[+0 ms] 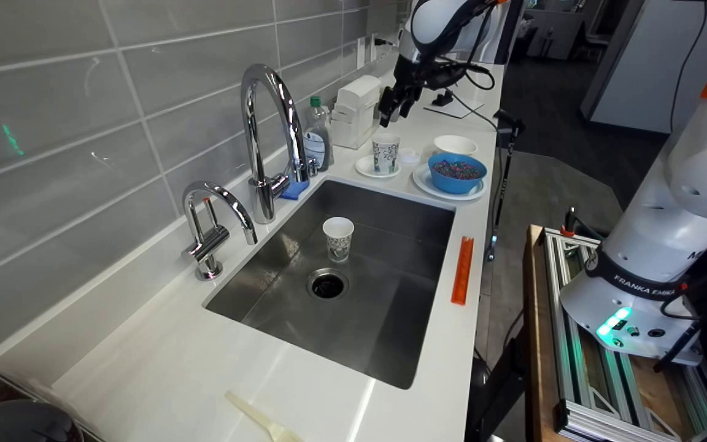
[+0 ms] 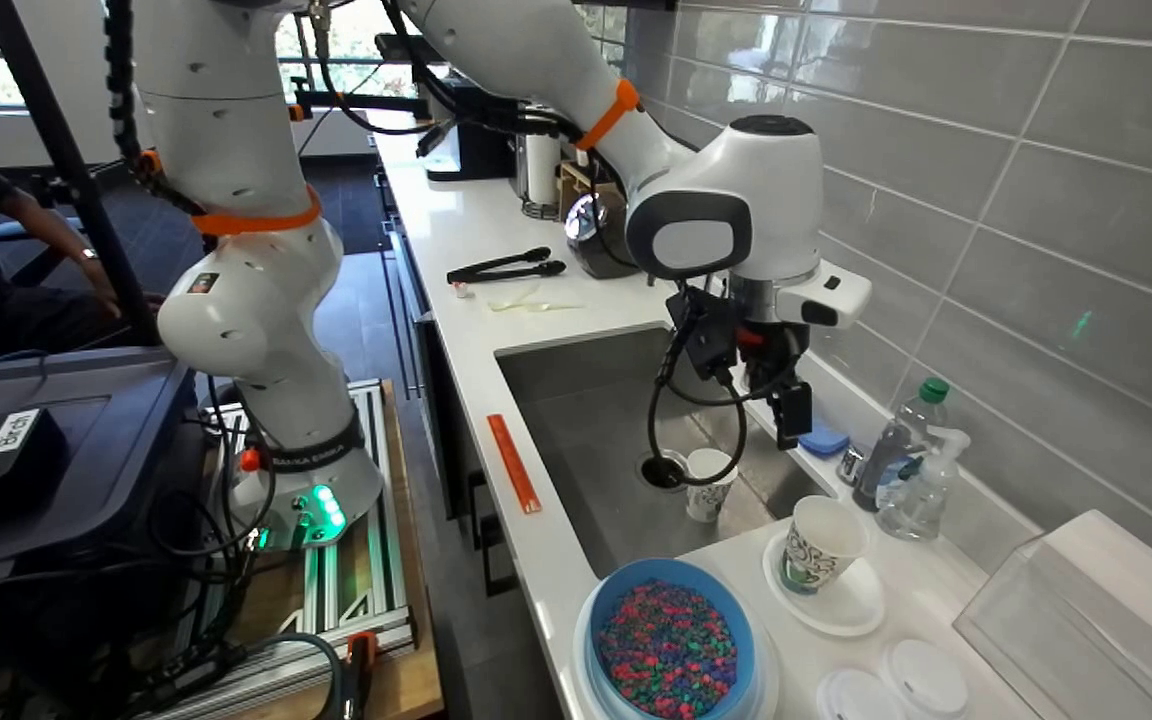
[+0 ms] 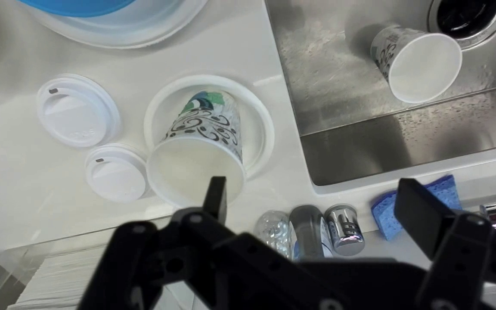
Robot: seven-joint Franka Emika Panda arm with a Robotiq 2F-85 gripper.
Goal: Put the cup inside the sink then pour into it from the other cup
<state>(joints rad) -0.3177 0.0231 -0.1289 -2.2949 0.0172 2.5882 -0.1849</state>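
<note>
Countertop (image 1: 206, 356): in sink (image 1: 384, 313), seemingly paper cup (image 1: 339, 240).

a kitchen: a steel sink (image 1: 384, 301) is set into a long white table (image 1: 163, 374), a tall chrome faucet (image 1: 255, 144) and a smaller faucet (image 1: 208, 242) rise beside the sink, and glossy grey wall tiles (image 1: 206, 58) run behind. a soap bottle (image 1: 315, 144) and a blue sponge (image 2: 823, 441) sit near. home or office, i cannot tell.

Cable (image 2: 704, 483) (in an exterior view) partly hides cup (image 2: 706, 504) in sink (image 2: 586, 430)
</note>
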